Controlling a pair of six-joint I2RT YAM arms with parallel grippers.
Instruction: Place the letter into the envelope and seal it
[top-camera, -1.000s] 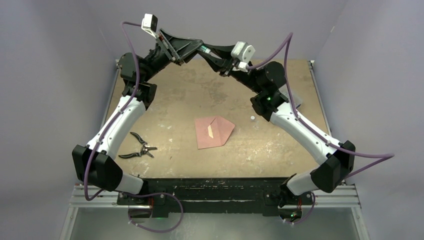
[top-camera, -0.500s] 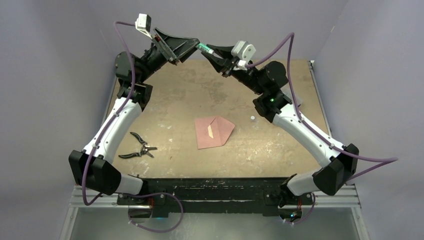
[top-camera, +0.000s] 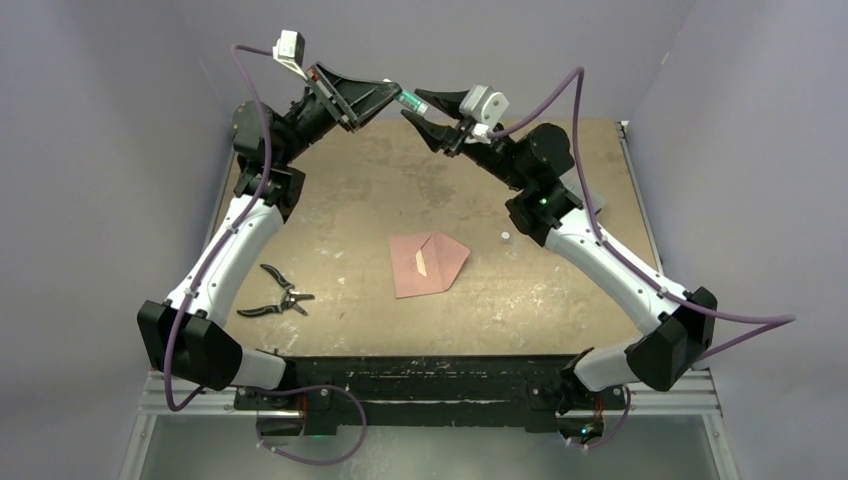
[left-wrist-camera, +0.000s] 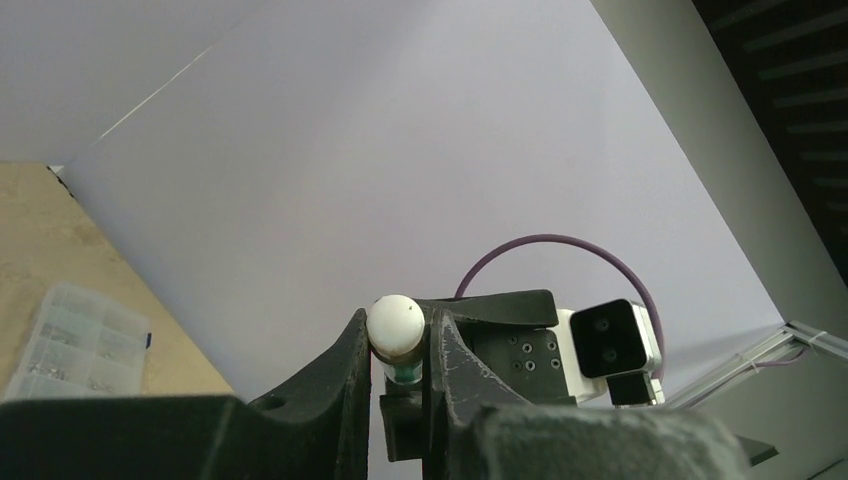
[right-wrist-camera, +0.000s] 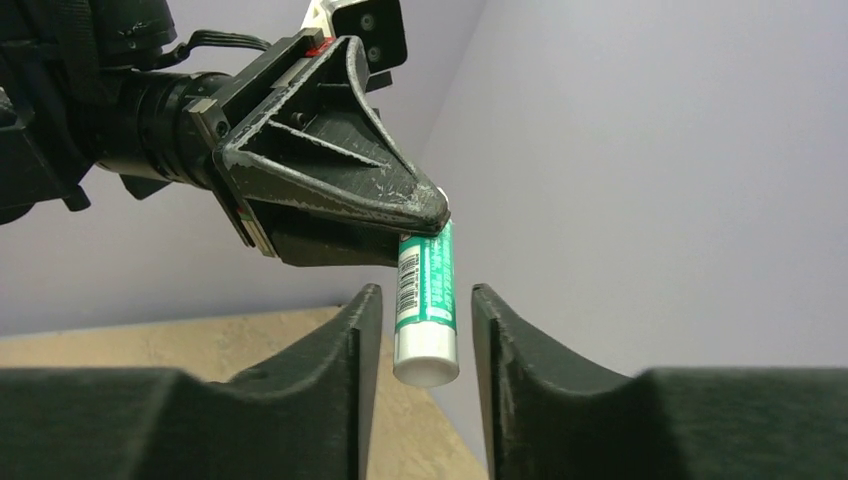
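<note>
The salmon-pink envelope (top-camera: 425, 266) lies flat mid-table, its triangular flap open and pointing right, a pale strip showing inside. I see no separate letter sheet. Both grippers meet high above the table's far edge. My left gripper (top-camera: 390, 93) is shut on the white-capped end of a green-and-white glue stick (top-camera: 408, 100), seen in the left wrist view (left-wrist-camera: 397, 322). My right gripper (top-camera: 420, 106) is open, its fingers (right-wrist-camera: 362, 320) either side of the stick's other end (right-wrist-camera: 428, 290) with gaps on both sides.
Black pliers (top-camera: 277, 296) lie on the table at the left by the left arm. A small white disc (top-camera: 505, 236) lies right of the envelope. A clear compartment box (left-wrist-camera: 70, 340) sits at the far right of the table. Purple walls stand close on the left, right and far sides.
Both grippers have stayed high at the far edge. The right gripper's jaws now stand apart around the glue stick, and more of the stick shows between the grippers. The envelope has not moved.
</note>
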